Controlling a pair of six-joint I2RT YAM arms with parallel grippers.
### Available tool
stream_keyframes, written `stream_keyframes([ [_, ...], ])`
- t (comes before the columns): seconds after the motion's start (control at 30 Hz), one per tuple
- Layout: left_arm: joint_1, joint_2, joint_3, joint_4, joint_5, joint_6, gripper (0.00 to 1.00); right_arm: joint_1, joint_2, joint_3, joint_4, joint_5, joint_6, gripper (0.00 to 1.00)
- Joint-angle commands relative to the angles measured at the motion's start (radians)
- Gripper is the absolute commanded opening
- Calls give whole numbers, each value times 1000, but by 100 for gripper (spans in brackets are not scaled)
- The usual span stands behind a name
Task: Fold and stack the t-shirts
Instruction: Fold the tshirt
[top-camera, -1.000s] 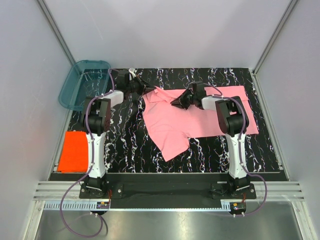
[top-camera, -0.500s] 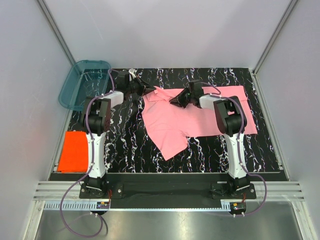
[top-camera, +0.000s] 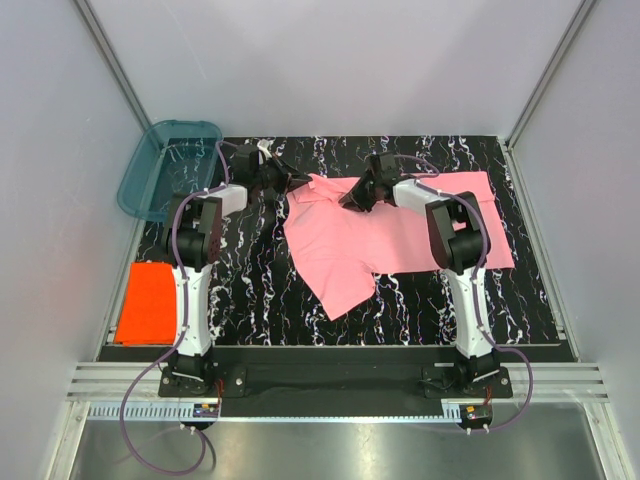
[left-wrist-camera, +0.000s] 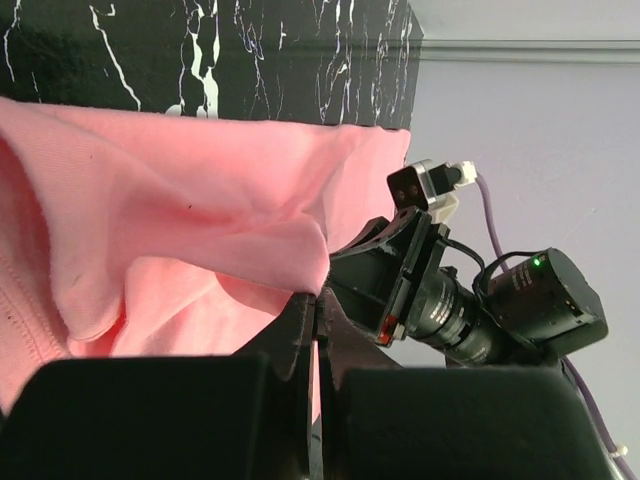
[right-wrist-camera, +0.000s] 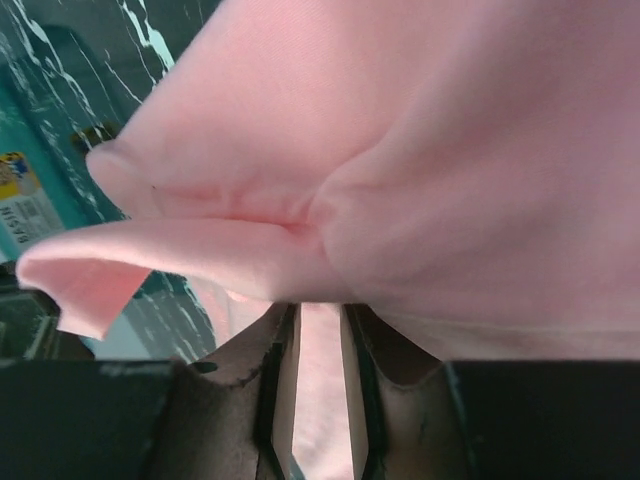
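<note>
A light pink t-shirt (top-camera: 350, 245) lies spread and rumpled across the middle of the black marbled table. My left gripper (top-camera: 288, 178) is at the shirt's far left corner. In the left wrist view its jaws (left-wrist-camera: 317, 300) are pressed shut on a fold of the pink cloth (left-wrist-camera: 180, 200). My right gripper (top-camera: 350, 200) is on the shirt's far edge, close to the left one. Its jaws (right-wrist-camera: 318, 310) stand a little apart, with pink cloth (right-wrist-camera: 450, 150) bunched over the tips and showing in the gap. A bright orange-red t-shirt (top-camera: 148, 302) lies folded flat at the table's near left.
A teal see-through plastic tub (top-camera: 135, 180) stands at the far left corner, beside the left arm. The right arm's wrist camera (left-wrist-camera: 480, 310) is just beyond the left gripper's tips. Grey walls enclose the table on three sides.
The right gripper has moved a little toward the far left along the shirt's edge, and its jaws have widened. The left gripper has stayed shut on the cloth.
</note>
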Motion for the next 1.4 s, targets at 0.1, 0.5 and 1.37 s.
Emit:
stream_keyframes([
  [0.1,2,-40,-1,71,21,-18,0,46,-58,86,-139,102,-169,27],
  [0.5,4,-51,-20,95,25,-28,0,81,-2,249,-263,203,-330,22],
  [1.37,2,-38,-18,115,33,-41,0,106,112,330,-340,222,-386,29],
])
